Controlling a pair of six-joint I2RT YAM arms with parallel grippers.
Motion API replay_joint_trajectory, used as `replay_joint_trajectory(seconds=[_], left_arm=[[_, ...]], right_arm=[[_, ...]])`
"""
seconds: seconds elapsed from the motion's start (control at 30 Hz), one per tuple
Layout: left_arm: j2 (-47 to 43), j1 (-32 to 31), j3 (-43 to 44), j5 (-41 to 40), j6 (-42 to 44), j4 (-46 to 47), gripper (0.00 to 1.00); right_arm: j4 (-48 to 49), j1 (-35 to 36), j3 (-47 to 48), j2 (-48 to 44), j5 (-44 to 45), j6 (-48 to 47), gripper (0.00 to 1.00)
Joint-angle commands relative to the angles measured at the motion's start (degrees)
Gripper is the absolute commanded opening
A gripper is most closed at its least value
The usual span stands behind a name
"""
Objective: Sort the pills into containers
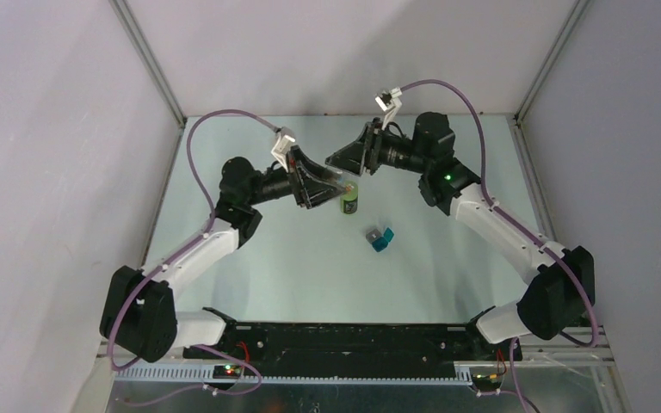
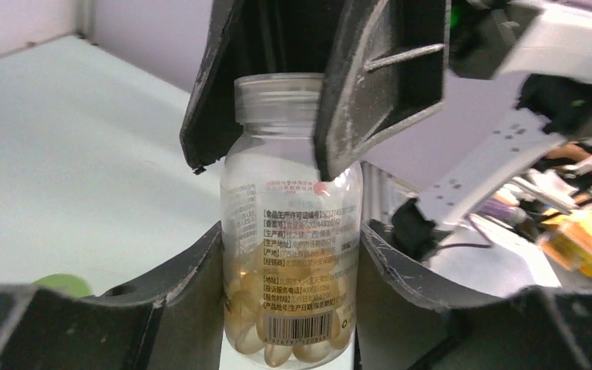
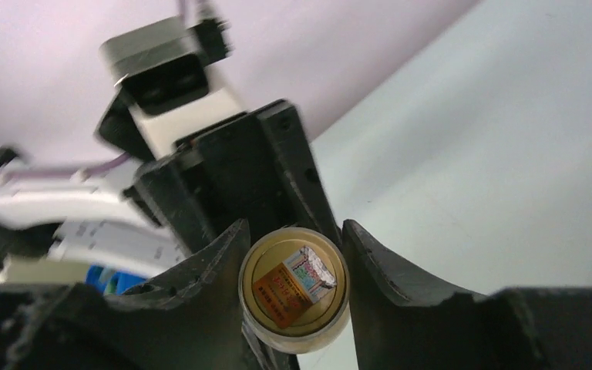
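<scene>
A pale, see-through container (image 2: pixel 291 231) with a printed label holds several yellowish soft pills (image 2: pixel 277 351) at its bottom. My left gripper (image 2: pixel 289 240) is shut on its body and holds it above the table (image 1: pixel 310 258). My right gripper (image 3: pixel 293 266) has come from the opposite side, and its fingers (image 2: pixel 378 77) close on the container's top (image 3: pixel 294 285), which bears an orange sticker. In the top view the two grippers meet at the table's middle, left (image 1: pixel 323 185) and right (image 1: pixel 350 162). The dark container with a lime-green top (image 1: pixel 349 203) stands upright just below them.
A small teal piece and a grey piece (image 1: pixel 379 238) lie together on the table in front of the green-topped container. Grey walls with metal frame posts close in the table at the back and sides.
</scene>
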Motion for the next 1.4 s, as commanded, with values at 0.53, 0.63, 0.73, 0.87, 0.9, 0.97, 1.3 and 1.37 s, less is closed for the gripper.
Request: replay_joint_trajectory(seconds=[0.53,0.63,0.73,0.87,0.9,0.97,1.3,1.37], left_arm=[[1.8,0.0,5.3,0.7,-1.8,5.9,0.0],[-1.0,-0.3,6.5,-3.3,8.2,-8.6,0.0],[-2.5,-0.5,6.2,-7.2,10.9,-12.0,0.0],[-4.0,-1.3,5.2,-10.9,12.4,-13.1,0.0],[-4.2,-1.6,5.0,-12.0,13.0,-13.2,0.0],[-4.7,-2.1,4.8,-13.4,13.9,-13.9,0.0],[-5.6,-3.9,4.9,-15.8,17.4,-16.4,0.0],[-5.8,-4.0,4.8,-16.4,17.3,-16.4,0.0]], right_arm=[[1.1,-1.7,1.7,-4.7,-1.0,-0.5,0.98],[0.1,-0.7,2.0,-5.3,5.2,-0.1,0.94],[-3.0,0.4,3.4,-4.6,8.8,-0.4,0.96],[-7.0,2.1,5.2,-3.6,14.2,1.4,0.99],[-7.1,2.2,5.5,-3.4,14.7,3.5,0.99],[-8.8,2.2,7.0,-1.8,15.8,5.9,0.95],[-19.1,4.0,15.1,4.2,16.8,6.5,0.63],[-19.4,4.1,15.0,4.1,16.6,6.1,0.61]])
